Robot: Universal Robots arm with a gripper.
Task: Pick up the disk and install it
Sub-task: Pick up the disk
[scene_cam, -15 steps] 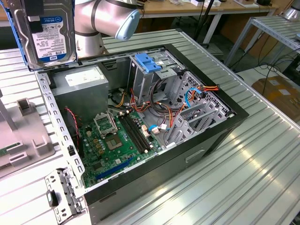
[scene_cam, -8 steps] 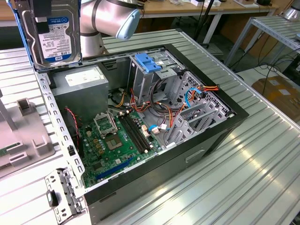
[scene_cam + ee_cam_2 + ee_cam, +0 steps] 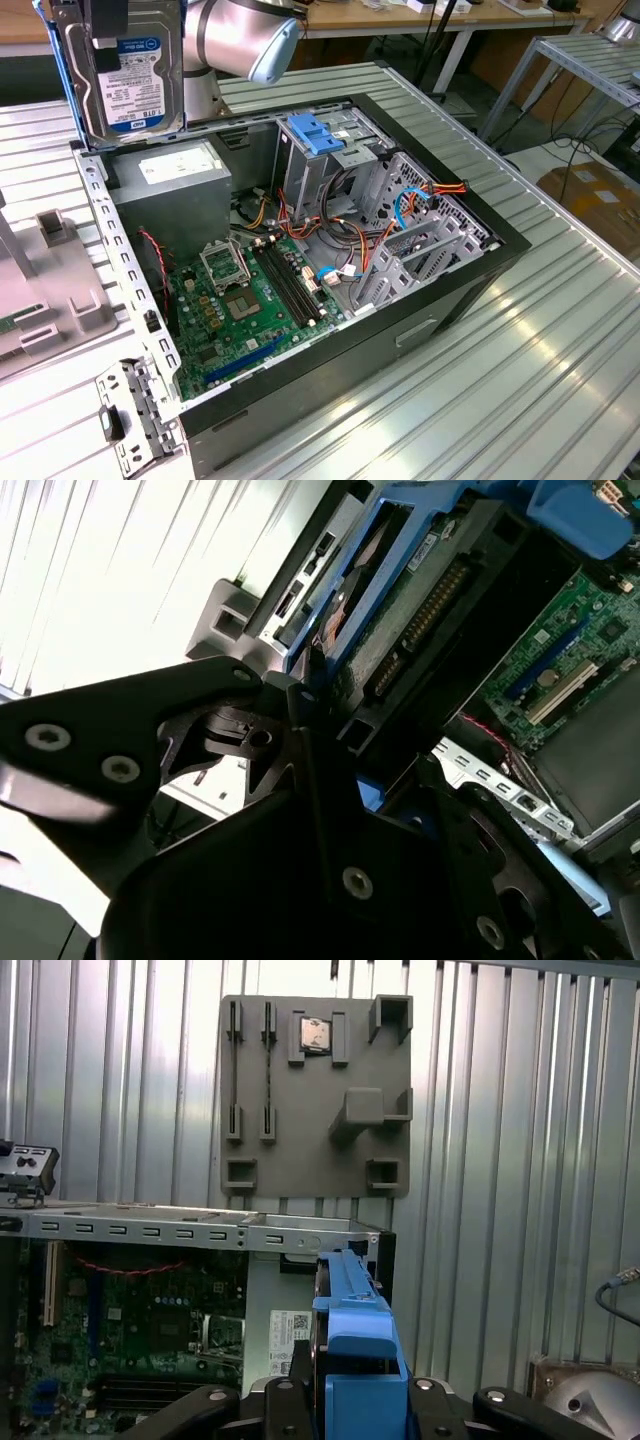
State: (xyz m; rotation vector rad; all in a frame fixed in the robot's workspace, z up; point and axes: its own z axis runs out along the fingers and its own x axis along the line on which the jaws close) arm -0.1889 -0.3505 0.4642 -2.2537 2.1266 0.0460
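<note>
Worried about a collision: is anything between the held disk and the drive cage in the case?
Nothing visible. The hand holds the disk in the air near the power supply. The space across to the drive cage looks open, though a blue latch sits on its top.

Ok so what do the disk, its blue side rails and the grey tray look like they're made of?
The disk: silver-grey metal casing with a dull sheen, plus a white paper-like label. Its side rails: blue plastic, smooth and moulded-looking. The tray: probably matte grey plastic, judging by its uniform moulded pockets.
</note>
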